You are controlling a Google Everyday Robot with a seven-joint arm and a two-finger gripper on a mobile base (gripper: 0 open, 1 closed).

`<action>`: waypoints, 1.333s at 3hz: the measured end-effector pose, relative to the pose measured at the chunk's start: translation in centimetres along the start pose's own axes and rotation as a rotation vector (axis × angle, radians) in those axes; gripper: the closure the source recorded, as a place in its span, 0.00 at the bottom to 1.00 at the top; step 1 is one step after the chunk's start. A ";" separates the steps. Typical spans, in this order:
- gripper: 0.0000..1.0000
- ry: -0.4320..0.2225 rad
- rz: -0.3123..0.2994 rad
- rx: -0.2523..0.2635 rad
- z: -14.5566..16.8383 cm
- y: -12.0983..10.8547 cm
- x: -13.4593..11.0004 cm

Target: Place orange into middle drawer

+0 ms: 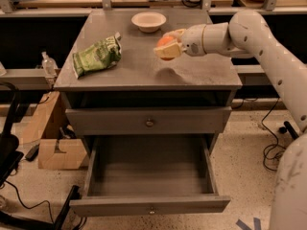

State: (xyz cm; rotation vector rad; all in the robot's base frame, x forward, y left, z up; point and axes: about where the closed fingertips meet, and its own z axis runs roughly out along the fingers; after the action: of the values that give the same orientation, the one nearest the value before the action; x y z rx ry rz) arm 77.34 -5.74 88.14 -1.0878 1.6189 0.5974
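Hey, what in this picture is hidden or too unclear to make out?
All in the camera view:
- The orange: largely covered by the gripper, shut on it above the right side of the cabinet top.
- The middle drawer: the rear of its tray is hidden under the closed drawer front above.
- The green bag: print too blurred to read.
- The robot arm: cut off by the right edge.
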 end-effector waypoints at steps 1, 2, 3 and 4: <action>1.00 -0.036 -0.075 -0.005 -1.7 2.0 -3.7; 1.00 -0.058 -0.128 -0.013 -3.2 4.9 -6.6; 1.00 -0.070 -0.114 -0.001 -4.9 7.9 -6.8; 1.00 -0.070 -0.047 0.028 -6.1 11.4 -3.9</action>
State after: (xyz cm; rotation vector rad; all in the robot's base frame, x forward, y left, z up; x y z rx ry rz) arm 64.61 -4.03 92.18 -1.0702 1.5325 0.5743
